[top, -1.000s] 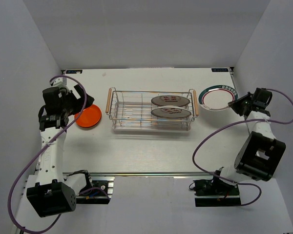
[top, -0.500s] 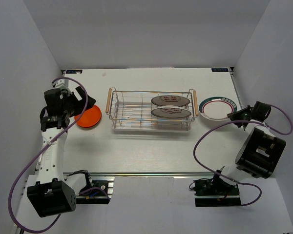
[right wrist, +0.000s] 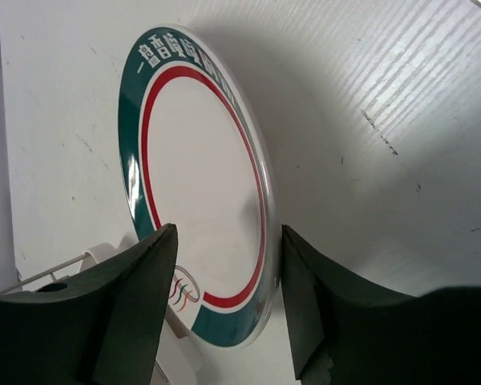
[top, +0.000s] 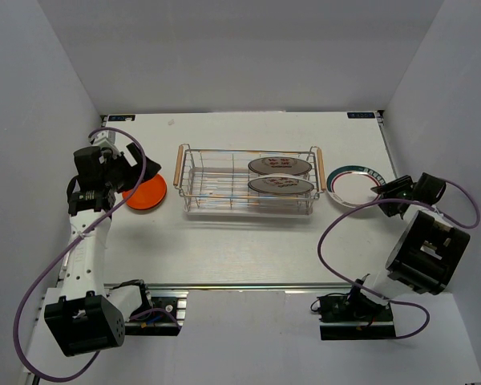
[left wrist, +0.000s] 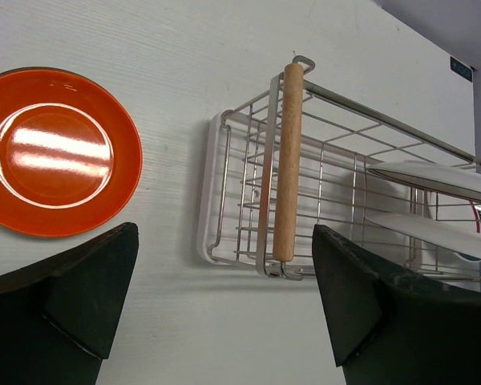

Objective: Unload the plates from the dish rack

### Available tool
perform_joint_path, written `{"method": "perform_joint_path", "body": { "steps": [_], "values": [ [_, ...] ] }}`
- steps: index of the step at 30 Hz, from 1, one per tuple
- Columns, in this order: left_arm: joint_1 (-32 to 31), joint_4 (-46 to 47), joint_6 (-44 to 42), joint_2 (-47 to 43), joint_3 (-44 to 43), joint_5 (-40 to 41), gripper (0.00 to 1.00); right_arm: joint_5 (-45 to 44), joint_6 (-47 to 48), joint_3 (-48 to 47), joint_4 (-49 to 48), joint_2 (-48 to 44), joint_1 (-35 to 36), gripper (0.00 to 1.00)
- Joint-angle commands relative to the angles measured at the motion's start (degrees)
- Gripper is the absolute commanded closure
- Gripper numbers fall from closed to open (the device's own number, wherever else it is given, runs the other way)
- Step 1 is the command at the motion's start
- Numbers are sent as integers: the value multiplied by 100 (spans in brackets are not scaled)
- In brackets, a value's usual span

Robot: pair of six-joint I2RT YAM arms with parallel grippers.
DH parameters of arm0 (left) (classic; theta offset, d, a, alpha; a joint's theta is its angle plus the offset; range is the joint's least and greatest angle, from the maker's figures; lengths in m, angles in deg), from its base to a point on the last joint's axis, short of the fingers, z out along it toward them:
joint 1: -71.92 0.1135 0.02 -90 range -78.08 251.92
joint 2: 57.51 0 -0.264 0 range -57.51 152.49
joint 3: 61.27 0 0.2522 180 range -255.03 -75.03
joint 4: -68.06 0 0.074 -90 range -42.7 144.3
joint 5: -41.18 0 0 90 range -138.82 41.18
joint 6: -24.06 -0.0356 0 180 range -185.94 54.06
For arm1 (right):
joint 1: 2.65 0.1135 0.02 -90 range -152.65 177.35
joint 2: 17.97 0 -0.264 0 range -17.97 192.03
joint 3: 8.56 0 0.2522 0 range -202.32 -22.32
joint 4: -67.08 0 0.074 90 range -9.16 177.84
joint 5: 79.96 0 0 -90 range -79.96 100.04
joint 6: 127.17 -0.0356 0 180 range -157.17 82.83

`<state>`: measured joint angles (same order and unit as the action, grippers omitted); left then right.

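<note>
The chrome wire dish rack (top: 248,181) stands mid-table with two white plates (top: 280,167) (top: 281,186) upright in its right half. A red-orange plate (top: 144,193) lies flat on the table left of the rack. A white plate with a teal and red rim (top: 353,186) lies right of the rack. My right gripper (top: 385,192) is at that plate's right edge. In the right wrist view its jaws (right wrist: 228,234) stand apart, with the plate's near rim (right wrist: 260,241) between them. My left gripper (left wrist: 224,241) is open and holds nothing. It hovers between the red-orange plate (left wrist: 56,152) and the rack's wooden handle (left wrist: 287,160).
White walls close in the table on the left, back and right. The right wall is close behind my right arm (top: 425,249). Purple cables (top: 337,233) loop over the table's near right part. The rack's second wooden handle (top: 321,168) faces the teal-rimmed plate.
My right gripper brought the teal-rimmed plate nearer and down onto the table, then went from shut to open. My left arm shifted only slightly.
</note>
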<state>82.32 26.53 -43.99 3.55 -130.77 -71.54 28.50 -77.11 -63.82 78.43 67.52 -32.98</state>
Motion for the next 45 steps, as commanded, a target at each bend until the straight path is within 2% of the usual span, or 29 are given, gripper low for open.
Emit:
{"method": "perform_joint_path", "body": {
  "steps": [1, 2, 4, 8, 15, 18, 21, 23, 24, 26, 27, 29, 31, 33, 40, 42, 45],
  "values": [
    [33, 131, 19, -50, 46, -119, 2, -202, 118, -122, 118, -366, -70, 41],
    [33, 149, 19, -59, 55, -145, 2, -263, 162, -157, 171, -428, -79, 38],
    [33, 149, 28, -85, 46, -136, 2, -422, 241, -271, 407, -656, -70, 11],
    [33, 149, 19, -59, 38, -214, 2, -527, 460, -578, 786, -1016, -70, 11],
    [33, 184, 2, -59, 20, -312, 2, 227, 1041, -1948, 1848, -1202, 53, 11],
    [33, 158, -33, -59, -41, -303, 2, 526, 1418, -2406, 1833, -1394, 211, 11],
    [33, 131, -68, -50, -68, -303, 2, 746, 1893, -3020, 1780, -1526, 684, 11],
    [33, 123, -77, -33, -103, -294, 2, 975, 2514, -3451, 1797, -1501, 896, 11],
    [33, 114, -77, -15, -121, -260, 2, 984, 2814, -3984, 2050, -1422, 1306, 11],
    [33, 123, -69, 2, -147, -233, 2, 906, 3655, -4453, 2288, -1334, 1599, 11],
    [33, 114, -69, 3, -156, -250, 2, 949, 3965, -4794, 2368, -1264, 2035, 11],
    [33, 105, -68, 20, -200, -250, 2, 792, 4990, -5043, 2579, -1193, 2511, 11],
    [33, 96, -60, 20, -209, -189, 2, 704, 5582, -5368, 2885, -1009, 2952, 11],
    [33, 26, -68, 11, -235, -119, 2, 528, 6505, -5648, 3184, -754, 3671, 11],
    [33, -80, -60, 2, -218, 163, 2, 360, 9256, -5870, 4511, 19, 5218, 11],
    [33, -1, -60, 11, -130, 189, 2, 387, 9792, -5870, 4925, 274, 5439, 11],
    [33, -9, -60, 143, -112, 172, 2, 387, 9997, -5940, 5233, 433, 5783, 11]
  ]
}}
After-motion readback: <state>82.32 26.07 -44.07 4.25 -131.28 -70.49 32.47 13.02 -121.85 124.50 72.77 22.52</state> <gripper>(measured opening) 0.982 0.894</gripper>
